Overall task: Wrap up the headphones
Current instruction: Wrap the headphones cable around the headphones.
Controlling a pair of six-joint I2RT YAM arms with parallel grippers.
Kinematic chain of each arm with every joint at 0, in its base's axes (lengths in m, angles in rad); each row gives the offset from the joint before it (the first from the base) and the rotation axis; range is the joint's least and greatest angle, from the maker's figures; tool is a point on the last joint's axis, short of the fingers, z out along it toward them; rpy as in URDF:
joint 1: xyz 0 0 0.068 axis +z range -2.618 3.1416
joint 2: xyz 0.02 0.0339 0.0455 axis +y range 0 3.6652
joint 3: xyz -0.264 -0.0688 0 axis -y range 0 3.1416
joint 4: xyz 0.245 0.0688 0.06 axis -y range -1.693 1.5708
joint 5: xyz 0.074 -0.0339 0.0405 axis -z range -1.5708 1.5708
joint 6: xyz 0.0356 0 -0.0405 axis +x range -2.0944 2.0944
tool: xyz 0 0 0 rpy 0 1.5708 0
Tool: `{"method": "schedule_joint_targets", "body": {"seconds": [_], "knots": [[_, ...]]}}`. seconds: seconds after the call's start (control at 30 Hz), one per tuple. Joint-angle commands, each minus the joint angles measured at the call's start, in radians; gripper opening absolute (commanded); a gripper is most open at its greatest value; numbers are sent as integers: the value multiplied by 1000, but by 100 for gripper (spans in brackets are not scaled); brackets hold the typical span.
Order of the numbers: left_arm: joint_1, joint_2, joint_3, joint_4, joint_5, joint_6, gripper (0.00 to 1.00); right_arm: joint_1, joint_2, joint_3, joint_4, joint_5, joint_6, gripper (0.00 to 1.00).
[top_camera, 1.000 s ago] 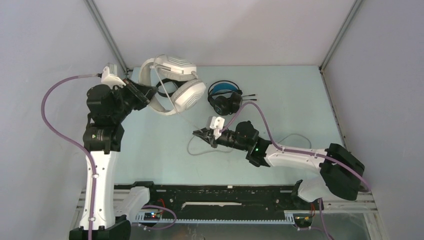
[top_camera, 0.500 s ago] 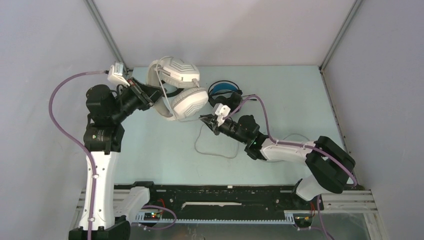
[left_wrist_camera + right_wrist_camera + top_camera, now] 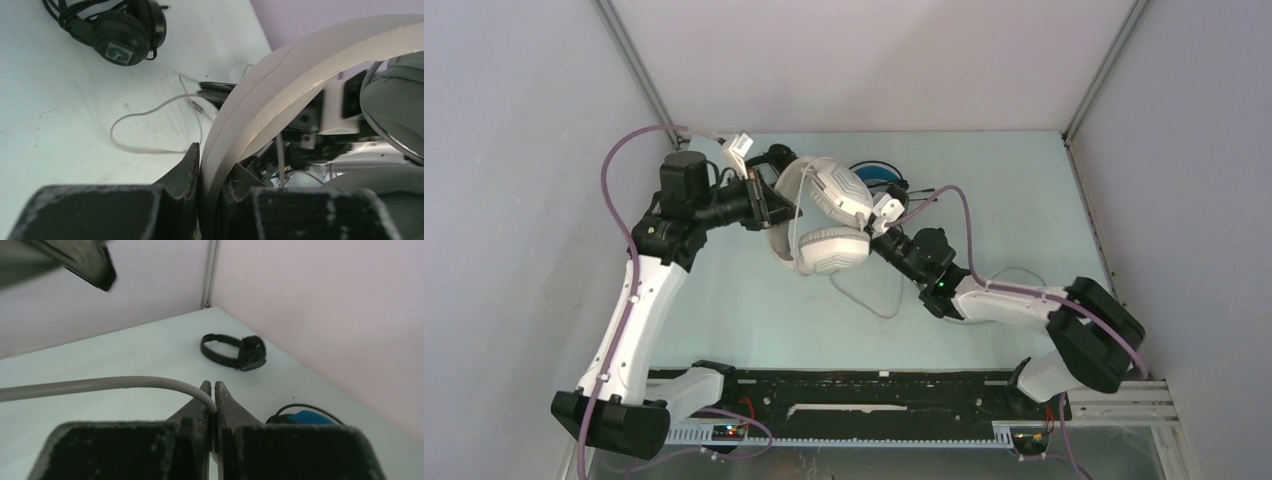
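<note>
Pale grey walls (image 3: 874,60) enclose a light green surface (image 3: 1004,200). Above its far centre the white headphones (image 3: 829,215) hang raised, the left end effector (image 3: 210,165) clamped on their headband and the right end effector (image 3: 214,390) pinched on a grey cable (image 3: 100,385). Behind lie the blue-banded pair (image 3: 879,178) and, toward a far corner, the small black pair (image 3: 232,352).

White links and black joints are seen on the left arm (image 3: 629,320) and right arm (image 3: 1014,298); lilac cables (image 3: 610,170) are trailed alongside, with perhaps a green lamp (image 3: 937,286).
</note>
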Motion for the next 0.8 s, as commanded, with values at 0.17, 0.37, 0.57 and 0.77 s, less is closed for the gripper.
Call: {"method": "schedule_joint_targets", "body": {"seconds": [0.17, 0.37, 0.57, 0.77], "knots": [[-10, 4, 99, -28, 104, 330, 0, -3, -356, -82, -322, -196, 277, 2], [-10, 15, 143, -118, 45, 528, 0, -23, -438, -77, -399, -287, 388, 0], [-27, -22, 100, -71, 130, 585, 0, -106, -453, -46, -477, -337, 447, 0], [-50, -39, 76, -85, 106, 694, 0, -137, -450, 49, -612, -458, 475, 1]]}}
